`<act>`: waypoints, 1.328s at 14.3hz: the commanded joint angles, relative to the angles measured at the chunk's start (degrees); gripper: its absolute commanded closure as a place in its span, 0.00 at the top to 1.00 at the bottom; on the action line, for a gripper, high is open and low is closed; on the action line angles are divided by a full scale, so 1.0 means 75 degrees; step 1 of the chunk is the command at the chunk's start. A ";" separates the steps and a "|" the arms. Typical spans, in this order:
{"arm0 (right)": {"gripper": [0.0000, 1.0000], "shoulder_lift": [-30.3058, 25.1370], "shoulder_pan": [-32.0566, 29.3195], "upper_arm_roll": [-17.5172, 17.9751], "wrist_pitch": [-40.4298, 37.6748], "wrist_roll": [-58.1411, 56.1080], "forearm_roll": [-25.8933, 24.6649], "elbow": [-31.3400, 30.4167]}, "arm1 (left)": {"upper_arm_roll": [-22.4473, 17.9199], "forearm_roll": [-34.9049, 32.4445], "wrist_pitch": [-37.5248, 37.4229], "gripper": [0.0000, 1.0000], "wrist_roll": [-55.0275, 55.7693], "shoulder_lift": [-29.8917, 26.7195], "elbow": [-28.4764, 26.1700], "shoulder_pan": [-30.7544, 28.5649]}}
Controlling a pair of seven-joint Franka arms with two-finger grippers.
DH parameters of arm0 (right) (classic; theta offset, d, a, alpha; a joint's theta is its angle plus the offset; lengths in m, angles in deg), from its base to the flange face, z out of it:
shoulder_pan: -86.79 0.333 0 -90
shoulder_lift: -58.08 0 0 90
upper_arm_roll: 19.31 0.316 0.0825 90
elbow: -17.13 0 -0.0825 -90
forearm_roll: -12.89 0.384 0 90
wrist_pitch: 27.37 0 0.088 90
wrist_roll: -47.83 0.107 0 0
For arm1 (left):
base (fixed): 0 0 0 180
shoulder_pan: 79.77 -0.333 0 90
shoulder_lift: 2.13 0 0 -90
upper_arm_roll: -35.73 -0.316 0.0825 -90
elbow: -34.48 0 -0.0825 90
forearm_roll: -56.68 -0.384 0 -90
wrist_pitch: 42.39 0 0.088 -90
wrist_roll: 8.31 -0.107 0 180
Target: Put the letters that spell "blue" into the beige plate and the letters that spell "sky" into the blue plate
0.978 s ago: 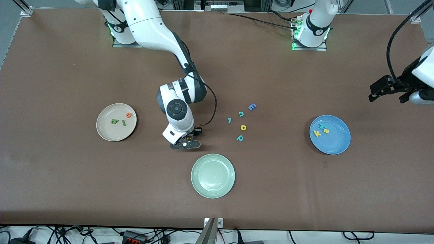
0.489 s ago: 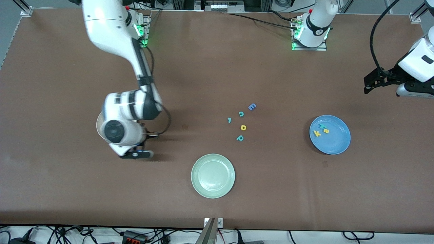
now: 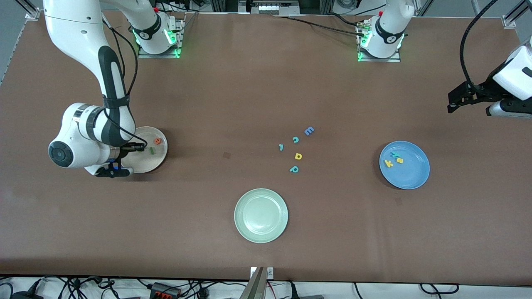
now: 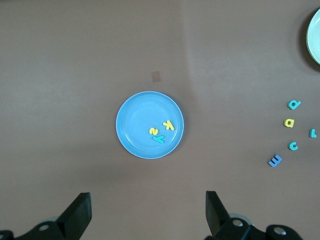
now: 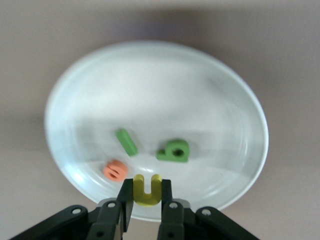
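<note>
My right hand (image 5: 146,189) is over the near rim of the beige plate (image 3: 160,159) at the right arm's end of the surface. It is closed narrowly on the yellow u (image 5: 148,196), which stands upright between its fingers. The green l (image 5: 126,142), green b (image 5: 173,150) and orange e (image 5: 115,170) lie in the plate. The u hangs just over the rim, beside the e, so I would carry it in toward the bare middle. Then I would come down low and open gently, so the light foam neither bounces out nor sticks to a finger.

At mid-surface lie the spare letters, among them the blue capital E (image 3: 309,131) and the teal p (image 3: 294,169). The pale green plate (image 3: 261,215) sits nearer the camera. I leave all of these alone.

Toward the left arm's end, the blue plate (image 3: 412,176) holds the yellow k (image 3: 389,163), teal y (image 3: 396,155) and yellow s (image 3: 400,160). My left hand (image 4: 147,215) waits above, spread wide and empty.
</note>
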 commanded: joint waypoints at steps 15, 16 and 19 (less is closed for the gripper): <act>1.00 -0.1149 0.0017 -0.0484 -0.2533 0.1387 -0.0076 0.2699 | 0.0079 0.0120 -0.0196 1.00 -0.0137 -0.0022 0.0197 -0.0042; 1.00 -0.1161 0.0017 -0.0484 -0.2663 0.1492 -0.0100 0.2958 | 0.0079 0.0120 -0.0324 1.00 -0.0137 -0.0022 0.0197 -0.0031; 1.00 -0.1161 0.0098 -0.0693 -0.2805 0.1482 -0.0089 0.3463 | 0.0079 0.0120 -0.0443 1.00 -0.0102 -0.0022 0.0232 0.0005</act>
